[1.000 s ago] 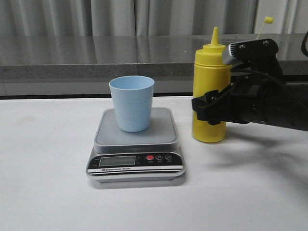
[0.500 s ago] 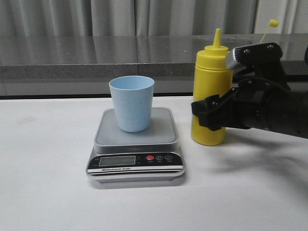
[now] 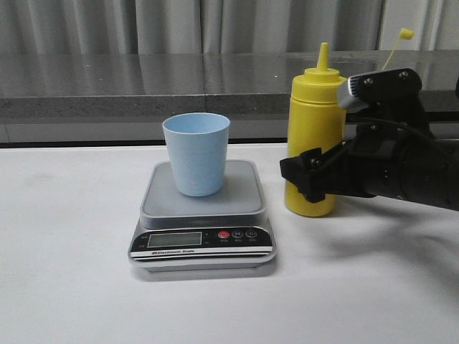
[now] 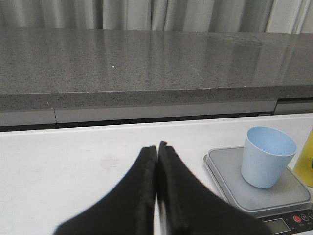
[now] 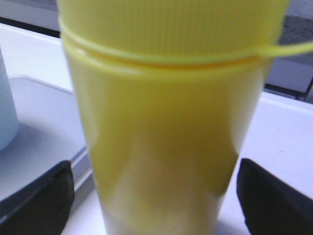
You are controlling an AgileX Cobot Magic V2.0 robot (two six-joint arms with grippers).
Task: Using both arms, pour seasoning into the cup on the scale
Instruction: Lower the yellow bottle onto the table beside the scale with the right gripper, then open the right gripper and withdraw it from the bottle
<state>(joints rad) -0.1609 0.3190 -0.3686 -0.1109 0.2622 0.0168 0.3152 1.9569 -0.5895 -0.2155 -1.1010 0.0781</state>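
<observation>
Right gripper (image 3: pixel 310 179) is around the lower body of the seasoning bottle (image 3: pixel 313 136), fingers spread, one black finger (image 5: pixel 36 196) on each side with visible gaps to the yellow wall in the right wrist view, so not pinching. Versus the earlier front frames: the arm has pushed further left, finger tips now reaching past the bottle's left edge toward the scale (image 3: pixel 202 218); the bottle has shifted slightly and its tethered cap (image 3: pixel 407 33) sits a bit right of where it was a second ago. The bottle stands upright on the white tabletop (image 3: pixel 72 272), just right of the scale, apart from it. Cup (image 3: pixel 196 153) unchanged: upright on the scale platform, slightly left of its centre, looks empty in the left wrist view (image 4: pixel 268 155). Scale unmoved; display digits too small to read. Left gripper (image 4: pixel 157 149) has fingers pressed together, holding nothing, above the tabletop to the left of the scale (image 4: pixel 259 188); it's out of the front view.
</observation>
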